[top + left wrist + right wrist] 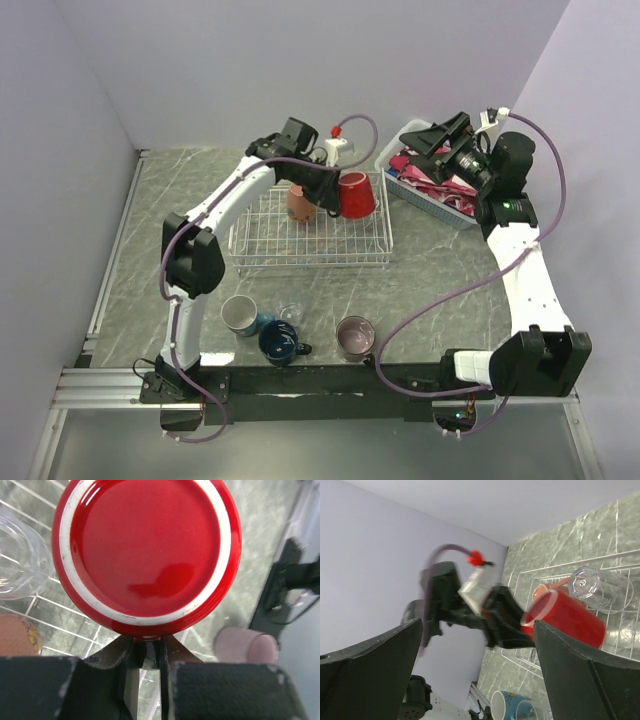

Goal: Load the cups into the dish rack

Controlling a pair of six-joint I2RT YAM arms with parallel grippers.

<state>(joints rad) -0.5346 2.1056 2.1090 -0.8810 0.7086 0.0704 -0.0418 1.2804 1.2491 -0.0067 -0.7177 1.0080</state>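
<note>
My left gripper (331,199) is shut on the handle of the red mug (357,194) and holds it tilted over the right part of the wire dish rack (310,252). In the left wrist view the mug's base (147,555) fills the frame above the closed jaws (148,647). A salmon-orange mug (298,203) and a clear glass (595,586) lie in the rack. A teal-blue mug (238,315), a clear glass (291,314), a navy mug (278,342) and a mauve mug (355,338) stand on the table near the front. My right gripper (428,140) is open and empty.
A white plastic basket (398,180) of pink cloth stands at the back right, under my right gripper. The black rail with the arm bases (330,380) runs along the near edge. Walls close the left, back and right sides.
</note>
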